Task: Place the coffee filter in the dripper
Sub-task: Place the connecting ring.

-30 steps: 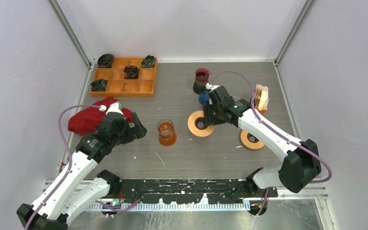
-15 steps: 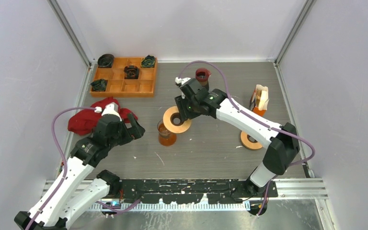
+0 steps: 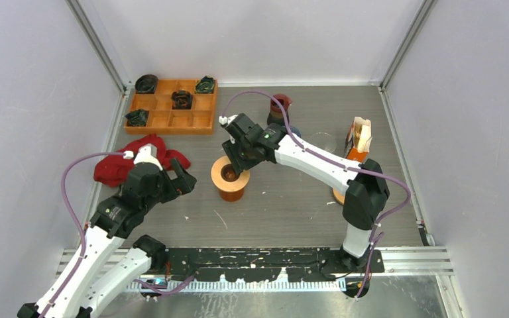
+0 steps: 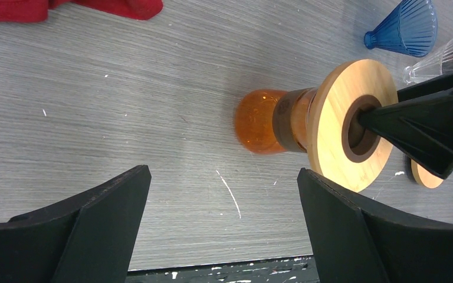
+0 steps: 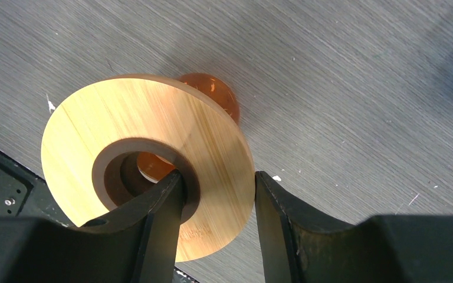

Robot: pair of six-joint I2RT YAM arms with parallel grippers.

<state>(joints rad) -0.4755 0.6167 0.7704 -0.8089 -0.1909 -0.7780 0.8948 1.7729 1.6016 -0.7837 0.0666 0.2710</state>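
My right gripper [image 5: 218,188] is shut on a wooden ring [image 5: 212,135], one finger through its hole and the other outside its rim. The ring [image 3: 219,171] sits level on top of the orange glass carafe [image 3: 232,192] at mid table. A blue ribbed dripper [image 4: 404,26] and a clear glass dripper [image 4: 442,59] stand behind my right arm. The coffee filter is not clearly visible; a small brown and white carton [image 3: 361,136] stands at the right. My left gripper [image 4: 224,200] hangs open and empty just left of the carafe [image 4: 259,121].
An orange compartment tray [image 3: 172,109] holding dark items lies at the back left. Under my left arm there is a red cloth [image 3: 122,165]. A dark red cup [image 3: 280,106] stands at the back. A second wooden ring [image 4: 424,175] lies right of the carafe.
My right arm has carried the wooden ring leftward from the table's middle right onto the carafe. My left arm has drawn back slightly, still open.
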